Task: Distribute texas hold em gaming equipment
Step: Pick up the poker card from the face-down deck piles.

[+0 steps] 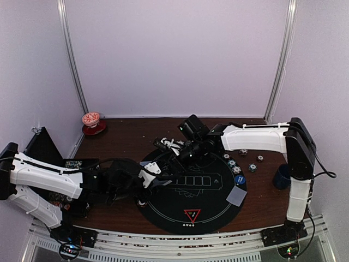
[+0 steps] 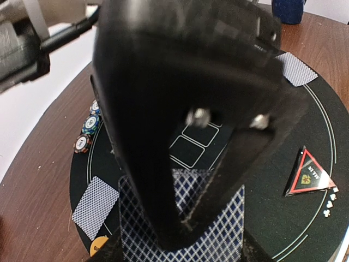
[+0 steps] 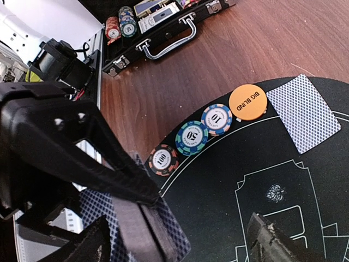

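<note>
Step in hand, as judged: dealing one card off the held deck.

- Left pincer is pressed together on the deck of cards. The blue-lattice backs face up and the deck sits low over the left side of the round black mat.
- Right pincer is spread, just beside the deck's free end. The right wrist view shows no card between its fingers.

Doing it well, by judgement:
- The right pincer should close on the top card alone, at the free end away from the left fingers.
- The card should come off flat along the deck's length rather than being lifted, so the cards beneath do not follow.
- The left clamp needs to hold firm, or the pack may fan out or slip.
- Main risk: two cards stick together and come away as one.
- The card should then go to a seat that lacks one.

Already laid out:
- Three chips, an orange button and a single card sit in a row along the mat's left rim.
- A second card and more chips are on the right side.
- The red triangle marker is at the mat's near edge.

Surface and room:
- The desk is brown wood. The mat carries white outlined card boxes at its centre.
- An open case with chips and a boxed deck stands at the desk's left.
- A dark blue mug is at the right, off the mat.
- A red-and-white cup on its saucer is in the far left corner.
- The walls are pale, with metal poles rising at the back corners.
</note>
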Tool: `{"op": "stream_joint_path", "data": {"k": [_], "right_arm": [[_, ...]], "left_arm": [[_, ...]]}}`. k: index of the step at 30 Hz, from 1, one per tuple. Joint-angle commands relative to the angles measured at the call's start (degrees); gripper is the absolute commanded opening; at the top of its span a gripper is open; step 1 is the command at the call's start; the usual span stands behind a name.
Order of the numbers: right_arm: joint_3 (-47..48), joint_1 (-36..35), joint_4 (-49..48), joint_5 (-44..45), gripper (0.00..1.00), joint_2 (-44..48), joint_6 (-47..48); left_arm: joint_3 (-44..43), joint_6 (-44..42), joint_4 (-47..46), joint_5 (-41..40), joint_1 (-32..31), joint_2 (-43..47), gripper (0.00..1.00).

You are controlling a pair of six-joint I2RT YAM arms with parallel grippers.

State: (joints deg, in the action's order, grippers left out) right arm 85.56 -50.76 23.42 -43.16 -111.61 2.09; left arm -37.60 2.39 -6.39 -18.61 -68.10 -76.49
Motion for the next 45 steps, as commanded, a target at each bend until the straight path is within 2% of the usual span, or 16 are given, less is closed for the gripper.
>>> {"op": "stream_joint_path", "data": {"k": [1, 11, 17, 25, 32, 45], "right_arm": [[2.0, -0.1, 0.3, 1.5, 0.83, -1.4, -0.6], [0.6, 1.4, 2.0, 6.7, 0.51, 0.0, 0.9], [-0.3, 2.4, 3.2, 3.0, 0.30, 2.3, 2.8], [0.3, 2.1, 6.1, -2.2, 0.27, 1.6, 5.2], [1.7, 2.0, 10.5, -7.3, 0.00, 1.4, 7.7], [0.6, 4.8, 11.6, -10.4, 0.00, 4.2, 7.9]], "left_arm": [[0.0, -0.6, -3.6, 0.5, -0.4, 1.3, 0.52], [0.3, -0.7, -3.6, 0.4, -0.3, 1.7, 0.52], [0.1, -0.7, -3.5, 0.4, -0.3, 1.3, 0.52], [0.0, -0.7, -3.5, -0.1, -0.3, 0.7, 0.52], [0.0, -0.7, -3.5, -0.2, -0.4, 0.8, 0.52], [-0.1, -0.7, -3.4, -0.3, -0.3, 0.2, 0.52]]}}
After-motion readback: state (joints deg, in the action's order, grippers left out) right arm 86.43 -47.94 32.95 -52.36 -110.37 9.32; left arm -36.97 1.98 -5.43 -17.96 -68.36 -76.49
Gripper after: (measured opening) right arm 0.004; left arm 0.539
